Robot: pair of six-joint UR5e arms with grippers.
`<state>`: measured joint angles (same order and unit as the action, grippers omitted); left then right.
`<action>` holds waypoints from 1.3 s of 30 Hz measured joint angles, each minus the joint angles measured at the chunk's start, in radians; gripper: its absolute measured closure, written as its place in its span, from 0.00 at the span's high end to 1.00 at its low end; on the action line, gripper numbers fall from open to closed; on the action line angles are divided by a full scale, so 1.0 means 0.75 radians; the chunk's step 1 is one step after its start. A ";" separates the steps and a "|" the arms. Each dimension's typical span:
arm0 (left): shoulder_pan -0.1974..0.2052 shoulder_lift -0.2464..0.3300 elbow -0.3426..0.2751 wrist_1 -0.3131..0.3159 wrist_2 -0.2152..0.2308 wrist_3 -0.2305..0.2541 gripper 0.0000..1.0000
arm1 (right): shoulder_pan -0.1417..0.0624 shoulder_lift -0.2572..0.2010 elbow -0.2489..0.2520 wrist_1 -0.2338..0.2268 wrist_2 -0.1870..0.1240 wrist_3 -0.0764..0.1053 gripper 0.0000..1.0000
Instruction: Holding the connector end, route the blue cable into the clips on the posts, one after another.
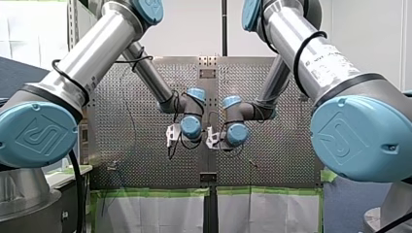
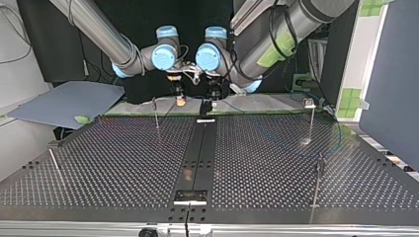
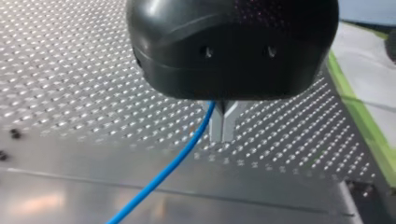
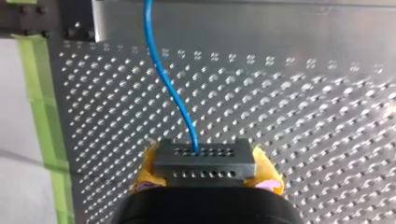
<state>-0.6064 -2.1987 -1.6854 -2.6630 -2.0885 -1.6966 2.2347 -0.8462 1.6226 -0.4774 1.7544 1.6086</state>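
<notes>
Routing poised: my right hand point(image 4: 206, 173), yellow pads point(image 4: 268, 176) clamped on the grey connector point(image 4: 204, 157), points the blue cable point(image 4: 170, 88) straight ahead across the perforated surface point(image 4: 303, 116). My left hand point(image 3: 223, 136) waits alongside, metal fingers point(image 3: 216, 125) together.

blue cable point(image 4: 170, 88): solid blue. connector point(image 4: 204, 161): dark grey, rows of small round holes. right gripper point(image 4: 205, 173): black body, yellow pads point(image 4: 267, 171). left gripper point(image 3: 223, 133): glossy black housing, bare silver-grey metal fingers point(image 3: 217, 126). table point(image 3: 70, 70): silver in the wrist views, regular grid of holes; near black with pale dots in the top view, plain unperforated strip point(image 2: 197, 153) down the middle. green tape point(image 3: 369, 126) along the table edge. arms point(image 1: 97, 48): brushed silver, light-blue joint caps point(image 1: 41, 131), black cabling. grey-blue sheet point(image 2: 64, 101) at the top view's left.
</notes>
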 joint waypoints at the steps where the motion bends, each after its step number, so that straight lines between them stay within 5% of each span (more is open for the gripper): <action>1: -0.007 -0.014 0.000 0.012 0.006 -0.003 0.00 | -0.003 0.000 0.011 -0.011 0.000 0.000 0.00; 10: -0.065 -0.117 0.000 0.112 0.015 -0.047 0.00 | -0.040 0.000 0.125 -0.126 0.000 0.001 0.00; 22: -0.180 -0.277 0.000 0.274 -0.058 -0.087 0.00 | -0.090 0.002 0.285 -0.286 0.002 0.012 0.00; 31: -0.239 -0.313 0.000 0.393 -0.104 -0.101 0.00 | -0.159 0.007 0.392 -0.403 -0.011 0.016 0.00; 39: -0.265 -0.315 0.000 0.448 -0.112 -0.102 0.00 | -0.253 0.008 0.490 -0.502 -0.095 0.041 0.00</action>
<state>-0.8055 -2.4346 -1.6850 -2.3267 -2.1728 -1.7732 2.0448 -0.8403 1.9897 -0.8537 1.6830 1.6397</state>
